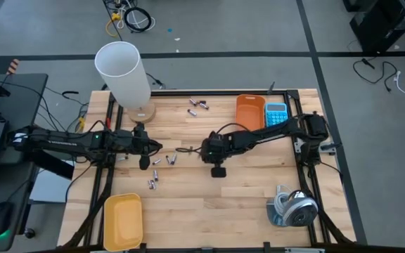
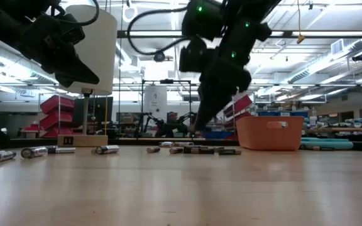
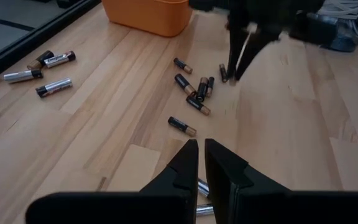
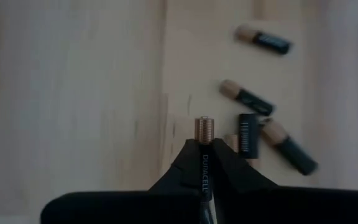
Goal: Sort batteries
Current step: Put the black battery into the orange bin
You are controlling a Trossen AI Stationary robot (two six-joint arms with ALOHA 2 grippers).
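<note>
Pinched between the right gripper's [image 4: 204, 163] jaws is one dark battery [image 4: 204, 146] with a copper end, which sticks out past the fingertips; the label on it reads Duracell. That gripper sits near the middle of the table [image 1: 245, 204], tip raised a little above a small cluster of loose dark batteries [image 3: 194, 93]. The left gripper [image 3: 201, 163] has its jaws almost pressed together with only a thin slit between them and nothing in them; it hangs above the boards toward nine o'clock of the table, over a few silvery batteries [image 1: 162, 161] lying just past its tip.

More batteries are scattered about: a small group [image 1: 198, 105] toward twelve o'clock, near the base of a white lamp [image 1: 124, 74], and another few [image 1: 152, 181] toward seven o'clock.

Two containers stand on the table. An orange bin [image 1: 249, 111] sits toward one o'clock, with a blue calculator [image 1: 275, 113] just beside it on the side away from the table's centre; as far as the top view shows, nothing lies in the bin. A yellow tray [image 1: 122, 221] sits at the seven o'clock corner, and its inside looks bare too. A roll of tape [image 1: 292, 208] lies toward five o'clock.
</note>
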